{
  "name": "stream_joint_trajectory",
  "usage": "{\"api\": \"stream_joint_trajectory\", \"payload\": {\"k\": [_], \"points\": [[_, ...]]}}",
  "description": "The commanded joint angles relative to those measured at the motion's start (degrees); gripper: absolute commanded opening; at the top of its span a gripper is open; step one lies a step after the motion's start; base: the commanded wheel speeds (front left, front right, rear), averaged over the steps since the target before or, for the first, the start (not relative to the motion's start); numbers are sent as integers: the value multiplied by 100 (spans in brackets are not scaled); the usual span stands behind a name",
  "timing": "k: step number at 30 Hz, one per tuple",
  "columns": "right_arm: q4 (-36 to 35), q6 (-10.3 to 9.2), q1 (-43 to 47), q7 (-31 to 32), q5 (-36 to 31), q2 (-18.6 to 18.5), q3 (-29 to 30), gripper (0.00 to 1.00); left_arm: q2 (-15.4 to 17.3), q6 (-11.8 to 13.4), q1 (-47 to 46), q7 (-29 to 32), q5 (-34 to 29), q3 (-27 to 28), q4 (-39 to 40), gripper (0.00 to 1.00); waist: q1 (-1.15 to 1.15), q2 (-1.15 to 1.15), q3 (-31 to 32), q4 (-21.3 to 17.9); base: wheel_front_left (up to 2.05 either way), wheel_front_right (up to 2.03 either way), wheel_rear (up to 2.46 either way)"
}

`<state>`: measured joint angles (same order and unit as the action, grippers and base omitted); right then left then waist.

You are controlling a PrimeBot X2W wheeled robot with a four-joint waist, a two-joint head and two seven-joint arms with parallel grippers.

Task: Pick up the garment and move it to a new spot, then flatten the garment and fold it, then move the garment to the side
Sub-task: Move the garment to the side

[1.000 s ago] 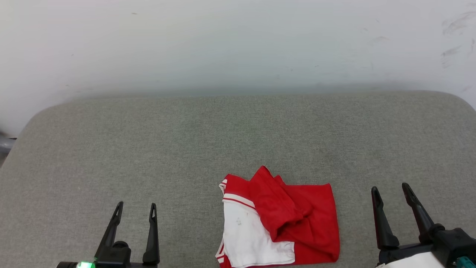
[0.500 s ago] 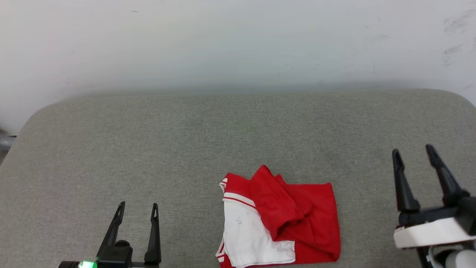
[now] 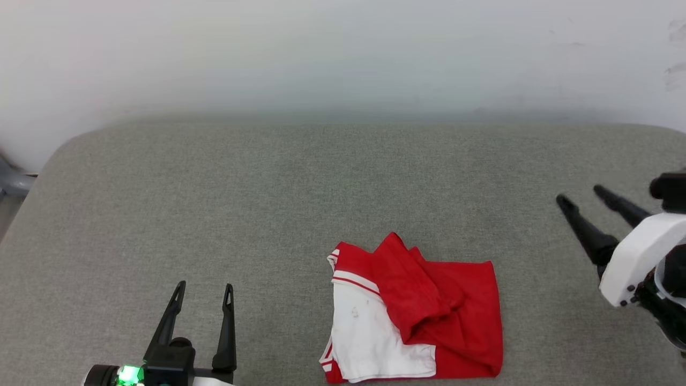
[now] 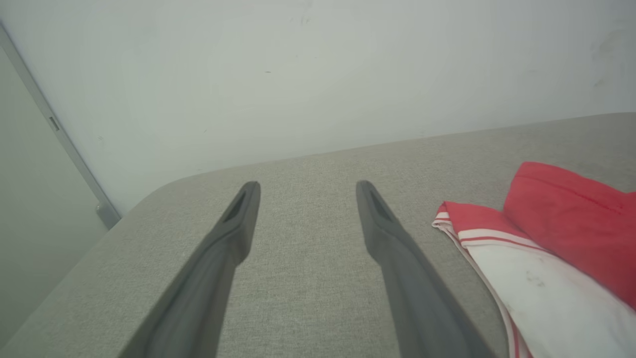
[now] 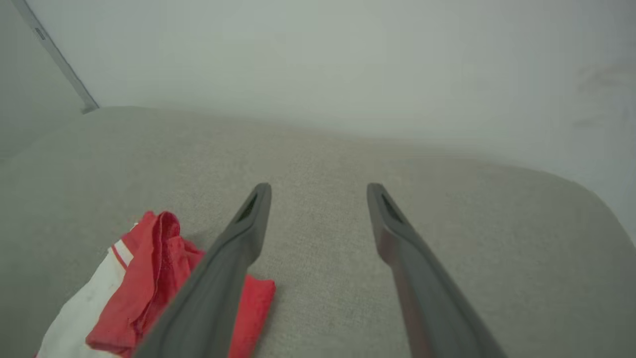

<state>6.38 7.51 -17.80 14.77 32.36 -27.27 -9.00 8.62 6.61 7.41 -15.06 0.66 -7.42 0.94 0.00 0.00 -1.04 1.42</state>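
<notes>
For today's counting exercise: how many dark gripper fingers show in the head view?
4. Two on the left gripper at lower left, left of the garment; two on the right gripper near the right edge. None seems hidden.

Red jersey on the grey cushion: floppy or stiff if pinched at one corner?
Likely floppy: the jersey lies bunched in soft overlapping folds. Probably light: its layers look thin. Pushed, the loose folds would likely wrinkle rather than slide whole.
</notes>
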Motion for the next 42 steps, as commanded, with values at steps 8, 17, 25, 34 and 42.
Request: {"api": "stream_joint_trajectory", "payload": {"k": [8,17,25,34,42], "points": [[158,-5,181,2298,1680,-596,-824,100,-38,-28,-207,-14,-37,-66,12,100,0,0,-228,184,0,0,0],[720,-5,242,2539,2043,-342,-1055,100,-74,-53,-406,-14,-39,-146,-7,100,0,0,-516,508,0,0,0],[1227,-5,-31,2335,2133,-142,-1393,100,-135,-65,-587,-14,-25,-216,-35,100,0,0,-821,716,0,0,0],[1589,-5,143,2214,2072,-139,-2242,91,-188,-71,-720,-14,-21,-275,-83,100,0,0,-962,835,0,0,0],[1362,-7,-199,1373,2184,-377,-2415,0,-214,-36,-632,-14,-8,-254,-105,100,0,0,-844,739,0,0,0]]}}
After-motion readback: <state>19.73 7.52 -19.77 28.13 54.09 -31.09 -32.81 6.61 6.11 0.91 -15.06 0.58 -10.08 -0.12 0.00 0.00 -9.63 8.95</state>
